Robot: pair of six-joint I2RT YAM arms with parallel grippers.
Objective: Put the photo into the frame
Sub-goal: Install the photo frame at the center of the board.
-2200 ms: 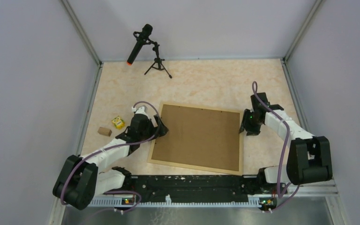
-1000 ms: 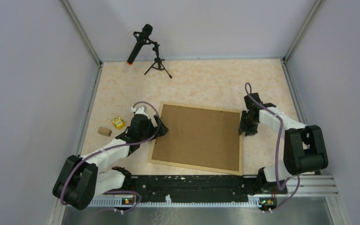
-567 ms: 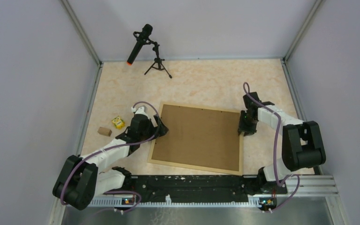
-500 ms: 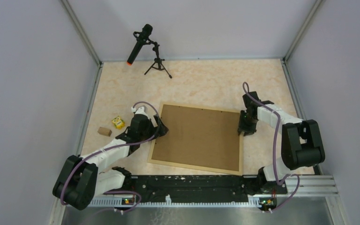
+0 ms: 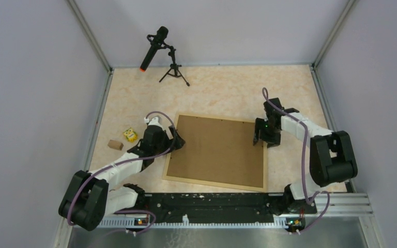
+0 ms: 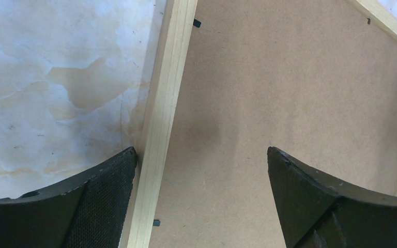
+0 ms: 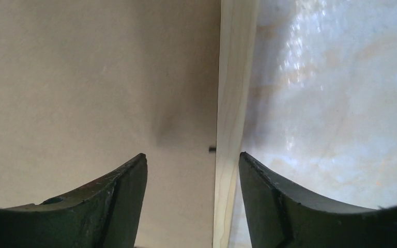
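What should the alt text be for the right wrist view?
Close view down past the open right end effector, its two dark fingers either side of one rail of the light wood frame. Brown backing board fills the frame to the left; pale marbled table lies to the right.

this looks like a robotics lab booth: plain grey panel walls (image 5: 31, 103) meet at aluminium posts (image 5: 90, 36), a black mounting rail (image 5: 212, 201) runs along the marble-look table (image 5: 227, 93)'s near edge, and a microphone (image 5: 154, 47) stands on a small tripod (image 5: 174, 72).
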